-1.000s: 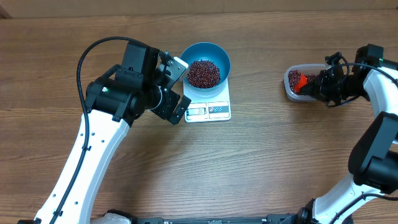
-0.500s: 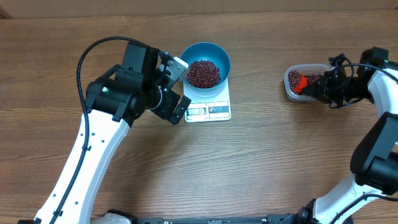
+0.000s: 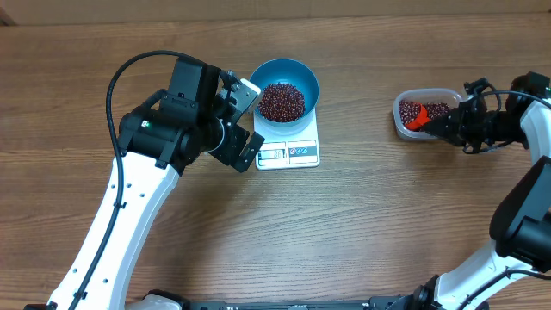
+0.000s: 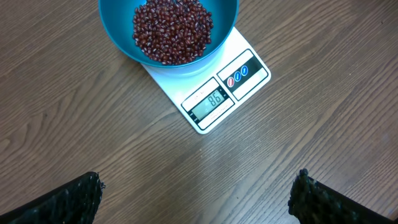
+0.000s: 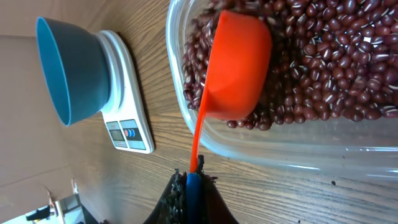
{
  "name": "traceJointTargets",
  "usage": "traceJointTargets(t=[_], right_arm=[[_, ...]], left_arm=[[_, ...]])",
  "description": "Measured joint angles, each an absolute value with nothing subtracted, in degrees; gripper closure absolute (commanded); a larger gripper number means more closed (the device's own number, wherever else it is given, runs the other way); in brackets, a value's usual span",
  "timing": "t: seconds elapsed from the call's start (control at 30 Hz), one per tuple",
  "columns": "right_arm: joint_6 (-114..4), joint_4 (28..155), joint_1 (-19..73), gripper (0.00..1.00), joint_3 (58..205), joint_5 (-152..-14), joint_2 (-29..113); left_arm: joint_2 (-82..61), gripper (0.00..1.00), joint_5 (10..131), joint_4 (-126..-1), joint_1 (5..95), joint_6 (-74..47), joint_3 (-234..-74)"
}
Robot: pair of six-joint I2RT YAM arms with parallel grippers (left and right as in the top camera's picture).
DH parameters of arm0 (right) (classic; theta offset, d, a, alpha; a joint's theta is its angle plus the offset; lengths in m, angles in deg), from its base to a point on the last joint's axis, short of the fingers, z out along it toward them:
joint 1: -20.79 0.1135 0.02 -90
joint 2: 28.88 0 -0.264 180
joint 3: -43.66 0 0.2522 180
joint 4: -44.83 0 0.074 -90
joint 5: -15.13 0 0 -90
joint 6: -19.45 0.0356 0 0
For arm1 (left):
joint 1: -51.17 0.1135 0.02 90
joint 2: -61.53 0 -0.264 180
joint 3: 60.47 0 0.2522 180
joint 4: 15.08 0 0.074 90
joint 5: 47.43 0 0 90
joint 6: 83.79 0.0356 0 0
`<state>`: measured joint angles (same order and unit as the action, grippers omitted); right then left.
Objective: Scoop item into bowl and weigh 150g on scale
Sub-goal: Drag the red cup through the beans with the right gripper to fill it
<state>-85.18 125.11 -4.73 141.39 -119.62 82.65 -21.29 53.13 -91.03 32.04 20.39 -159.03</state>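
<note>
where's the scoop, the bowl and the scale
scoop [image 5: 239, 65], right wrist view, middle of its orange cup
bowl [image 4: 115, 28], left wrist view, bare left inner wall
scale [image 4: 213, 99], left wrist view, on its display

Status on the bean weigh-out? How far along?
Done: the bowl sits on the scale holding a heap of beans. The display reads 86, short of 150.
In hand: the right pincer is shut on the orange scoop handle, cup down among the stock in the tub.
To go: more scoops into the bowl until the display hits target.
</note>
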Motion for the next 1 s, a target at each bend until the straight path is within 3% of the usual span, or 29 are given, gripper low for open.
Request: traceJointTargets(t=[1.0], right_arm=[[-93.77, 132.81, -12.03, 0.96, 141.39, -131.44, 82.65]], left_arm=[[-21.29, 0.0, 53.13, -91.03, 32.04, 20.39, -159.03]])
